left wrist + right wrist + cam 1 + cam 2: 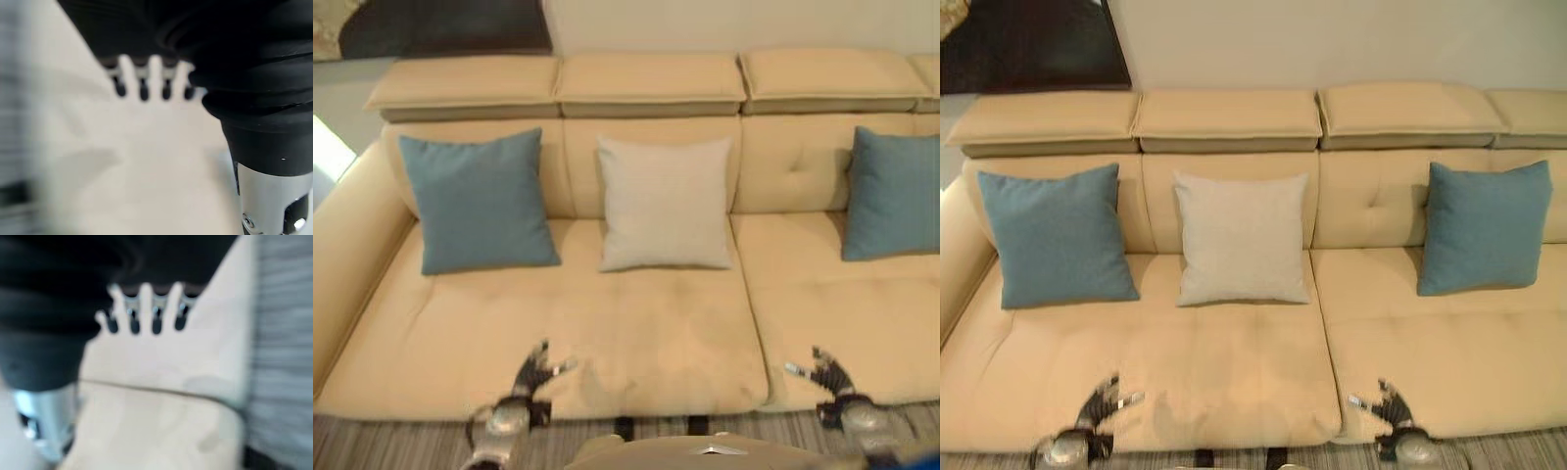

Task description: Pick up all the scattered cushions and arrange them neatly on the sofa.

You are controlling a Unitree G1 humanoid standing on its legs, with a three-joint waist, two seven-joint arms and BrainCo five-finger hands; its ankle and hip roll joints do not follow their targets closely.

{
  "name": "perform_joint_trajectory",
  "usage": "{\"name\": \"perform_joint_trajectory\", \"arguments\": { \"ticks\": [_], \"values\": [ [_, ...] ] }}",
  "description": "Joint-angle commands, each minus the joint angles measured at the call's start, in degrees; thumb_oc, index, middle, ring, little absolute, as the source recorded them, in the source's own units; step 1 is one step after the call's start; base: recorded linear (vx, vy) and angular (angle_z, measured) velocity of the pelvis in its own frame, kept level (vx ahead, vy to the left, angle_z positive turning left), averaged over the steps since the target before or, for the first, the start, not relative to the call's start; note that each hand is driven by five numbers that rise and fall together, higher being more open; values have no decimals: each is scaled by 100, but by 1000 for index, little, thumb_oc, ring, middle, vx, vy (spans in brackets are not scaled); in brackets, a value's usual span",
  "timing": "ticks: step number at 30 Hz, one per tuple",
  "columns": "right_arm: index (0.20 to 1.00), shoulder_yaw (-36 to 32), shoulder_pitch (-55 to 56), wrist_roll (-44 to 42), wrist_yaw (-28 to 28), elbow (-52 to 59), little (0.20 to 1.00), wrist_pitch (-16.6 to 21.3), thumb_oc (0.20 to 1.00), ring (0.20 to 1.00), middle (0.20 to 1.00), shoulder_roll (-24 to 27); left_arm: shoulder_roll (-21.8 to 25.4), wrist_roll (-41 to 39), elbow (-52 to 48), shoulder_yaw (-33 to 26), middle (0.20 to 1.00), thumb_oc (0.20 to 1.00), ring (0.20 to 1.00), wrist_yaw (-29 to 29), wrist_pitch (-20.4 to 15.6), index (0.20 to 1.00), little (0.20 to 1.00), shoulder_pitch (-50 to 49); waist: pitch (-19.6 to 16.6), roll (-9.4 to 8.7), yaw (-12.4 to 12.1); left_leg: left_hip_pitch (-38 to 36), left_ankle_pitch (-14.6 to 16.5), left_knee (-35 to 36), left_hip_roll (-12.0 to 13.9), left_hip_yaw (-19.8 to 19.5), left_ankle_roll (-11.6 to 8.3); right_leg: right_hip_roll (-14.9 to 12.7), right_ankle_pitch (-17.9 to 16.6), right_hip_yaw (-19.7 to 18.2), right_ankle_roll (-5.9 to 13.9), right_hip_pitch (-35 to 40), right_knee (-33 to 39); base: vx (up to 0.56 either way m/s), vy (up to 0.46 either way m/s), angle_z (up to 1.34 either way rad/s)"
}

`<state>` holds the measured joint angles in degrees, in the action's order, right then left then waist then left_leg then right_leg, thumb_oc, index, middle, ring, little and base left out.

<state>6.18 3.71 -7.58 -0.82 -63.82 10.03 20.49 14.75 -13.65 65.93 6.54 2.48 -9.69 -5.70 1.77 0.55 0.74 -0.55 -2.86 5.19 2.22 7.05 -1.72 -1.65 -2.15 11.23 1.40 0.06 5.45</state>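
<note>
A: Where do the cushions stand?

B: Three of them lean upright against the backrest of the sofa (1234, 382). The left blue cushion (1056, 237) sits at the left end, near the armrest. The cream cushion (1242, 240) is just beside it, with a strip of backrest between them. The right blue cushion (1485, 227) is well apart, on the next seat section.

A: Any left on the floor?

B: None that I can see on the striped rug (401, 441) along the front of the sofa. By my reading the arranging is done or nearly so, though the gap to the right blue cushion looks uneven.

A: And the hands?

B: Both are empty. The left hand (536, 374) hovers over the front edge of the left seat, fingers straight and spread, with only bare upholstery past them in its wrist view. The right hand (826, 373) hovers over the front edge of the right seat, fingers likewise straight and spread, holding nothing.

A: If one needed shifting, how would it handle?

B: I would judge them light, soft and squashy, with a woven cover that should not slip. A pinch at a corner would let the cushion droop and swing. Better to take it by the two side edges, or with straight fingers behind and the thumb in front near the top seam, then set it down upright and let it lean back.
</note>
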Motion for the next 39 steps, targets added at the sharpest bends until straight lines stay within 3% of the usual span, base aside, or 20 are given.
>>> {"name": "perform_joint_trajectory", "arguments": {
  "ticks": [1, 7, 8, 10, 11, 13, 16, 20, 24, 26, 27, 29, 32, 39],
  "values": [
    [1000, 116, -238, 77, 62, 40, 1000, 42, 1000, 1000, 1000, 132, 147, 534, -69, -139, 1000, 1000, 1000, -57, 6, 1000, 1000, 302, 22, -208, -72, -166, 10, -252, 140, -41, -299, -256, -89, 178, 552, 93, -236, -1, -62, -4],
    [1000, 188, -210, 99, 76, -437, 1000, -26, 1000, 1000, 1000, -50, 120, 642, 381, -224, 1000, 1000, 1000, -79, 70, 1000, 1000, 425, 147, -251, -49, 52, -201, -256, 233, -132, -407, -160, -93, 293, 487, 45, -146, -114, -62, 13],
    [1000, 146, -229, 16, 50, -504, 1000, -45, 1000, 1000, 1000, -58, 110, 640, 395, -181, 1000, 1000, 1000, -60, 83, 1000, 1000, 534, 266, -317, -31, 339, -188, -571, 229, -170, -411, -192, -127, 346, 464, -34, -119, -218, -58, 23],
    [1000, 134, -271, -1, 41, -598, 1000, -81, 1000, 1000, 1000, -38, 82, 596, 420, -161, 1000, 1000, 1000, -53, 82, 1000, 1000, 582, 341, -386, -10, 422, 122, -1101, 157, -200, -367, -265, -175, 360, 445, -136, -171, -210, -43, 39],
    [1000, 134, -273, -1, 41, -598, 1000, -81, 1000, 1000, 1000, -39, 83, 596, 421, -162, 1000, 1000, 1000, -53, 82, 1000, 1000, 584, 327, -390, -1, 443, 112, -1100, 152, -207, -365, -271, -178, 367, 445, -154, -174, -110, -3, 46],
    [1000, 49, -294, -67, 57, -637, 1000, -113, 1000, 1000, 1000, -30, -5, 449, 527, -228, 1000, 1000, 1000, -149, 120, 1000, 1000, 578, 254, -430, 50, 233, 455, -1548, -49, -308, -330, -340, -293, 335, 459, -241, -211, -111, 60, 17],
    [1000, 65, -295, -9, 73, -662, 1000, -175, 1000, 1000, 1000, -46, -60, 415, 553, -210, 1000, 1000, 1000, -203, 145, 1000, 1000, 614, 130, -309, 165, -282, 634, -1185, -113, -320, -309, -313, -438, 300, 546, -422, -235, -102, 135, 4],
    [1000, 110, -389, 85, 35, -700, 1000, -231, 1000, 1000, 1000, -59, -108, 497, 460, -42, 1000, 1000, 1000, -184, 132, 1000, 1000, 680, 182, -294, 198, -313, 826, -745, -356, -345, -102, -459, -767, 171, 691, -751, -313, -151, 163, 7],
    [1000, 177, -452, 229, 34, -726, 1000, -245, 1000, 1000, 1000, -68, -93, 445, 427, -78, 1000, 1000, 1000, -182, 111, 1000, 1000, 684, 270, -303, 119, -336, 744, -453, -503, -389, 16, -555, -991, 145, 820, -957, -295, -201, 165, -28],
    [1000, 208, -540, 265, -6, -702, 1000, -282, 1000, 1000, 1000, -119, -25, 435, 435, -128, 1000, 1000, 1000, -127, 99, 1000, 1000, 724, 417, -284, 80, -249, 561, -339, -521, -397, 102, -692, -1037, 41, 939, -1239, -585, -325, 142, -56],
    [1000, 286, -594, 323, -8, -750, 1000, -296, 1000, 1000, 1000, -153, 46, 500, 474, -107, 1000, 1000, 1000, -90, 101, 1000, 1000, 792, 467, -231, 55, -157, 441, -293, -468, -333, 149, -648, -741, -71, 862, -1237, -990, -356, 95, -26],
    [1000, 218, -503, 336, -5, -869, 1000, -288, 1000, 1000, 1000, -173, 92, 537, 509, -120, 1000, 1000, 1000, -104, 119, 1000, 1000, 774, 385, -152, -83, -83, 280, -157, -372, -222, 182, -653, -207, 141, 704, -819, -1547, -258, 7, -38],
    [1000, 245, -435, 333, -20, -977, 1000, -315, 1000, 1000, 1000, -238, 77, 527, 502, -172, 1000, 1000, 1000, -75, 93, 1000, 1000, 709, 82, -274, -238, 41, 119, -19, -311, -53, 4, -566, -250, 361, 803, -205, -456, -105, -160, -40],
    [1000, 265, -466, 311, -42, -951, 1000, -297, 1000, 1000, 1000, -237, 33, 484, 520, -207, 1000, 1000, 1000, -65, 93, 1000, 1000, 710, 38, -302, -222, 40, 97, -19, -275, -5, -36, -495, -320, 340, 791, -104, -224, -6, -48, -23]
  ]
}}
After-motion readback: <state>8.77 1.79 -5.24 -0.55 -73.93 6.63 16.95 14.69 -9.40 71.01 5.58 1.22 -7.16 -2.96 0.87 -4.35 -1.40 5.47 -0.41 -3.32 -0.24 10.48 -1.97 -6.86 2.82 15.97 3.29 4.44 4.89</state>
